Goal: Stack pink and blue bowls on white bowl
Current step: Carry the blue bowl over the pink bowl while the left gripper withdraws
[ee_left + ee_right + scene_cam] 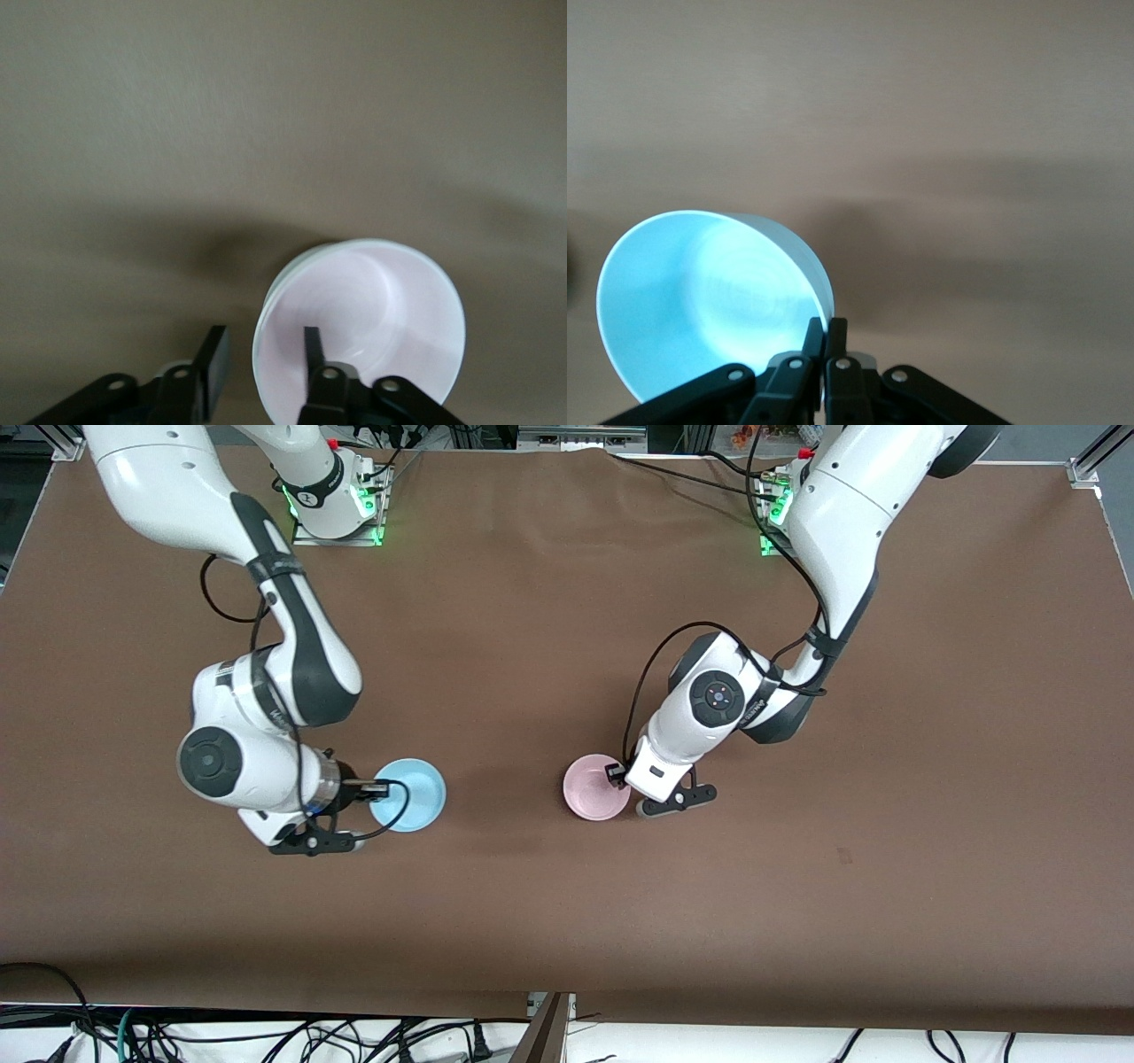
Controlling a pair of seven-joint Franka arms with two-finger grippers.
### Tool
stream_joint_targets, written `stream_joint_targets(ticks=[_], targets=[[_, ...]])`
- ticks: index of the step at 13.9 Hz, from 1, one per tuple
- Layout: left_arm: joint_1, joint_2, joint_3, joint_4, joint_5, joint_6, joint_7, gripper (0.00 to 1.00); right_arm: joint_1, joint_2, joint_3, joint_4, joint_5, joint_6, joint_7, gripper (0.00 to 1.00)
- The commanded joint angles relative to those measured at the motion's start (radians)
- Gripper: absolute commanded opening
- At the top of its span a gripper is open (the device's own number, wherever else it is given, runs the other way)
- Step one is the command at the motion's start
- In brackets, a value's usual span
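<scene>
My right gripper (383, 786) is shut on the rim of the light blue bowl (411, 794) and holds it tilted well above the table; the right wrist view shows the fingers (825, 326) pinching the blue bowl's (700, 301) wall. The pink bowl (595, 786) sits toward the left arm's end. My left gripper (613, 773) is open at its rim, and in the left wrist view (263, 341) one finger is inside the pink bowl (381, 310) and one outside. A pale whitish edge (268, 301) shows under the pink rim. No separate white bowl is in view.
The brown table (567, 903) spreads wide around both bowls. The arm bases stand along the edge farthest from the front camera. Cables hang below the near edge.
</scene>
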Motion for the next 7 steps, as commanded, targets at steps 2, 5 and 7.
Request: stream_joint_targets(ticks=[2,5,7], targets=[[0.083,-0.096,0.000,0.011,-0.021,-0.154,-0.006,1.00,0.059,0.005,0.010,0.034,0.007,-0.020,0.127,0.00],[0.178,-0.198,0.012,0.011,-0.013,-0.301,0.075,1.00,0.153,0.033,0.023,0.088,0.007,-0.003,0.319,0.00],[0.247,-0.265,0.051,0.011,-0.013,-0.388,0.220,1.00,0.219,0.079,0.025,0.131,0.007,0.046,0.448,0.00]])
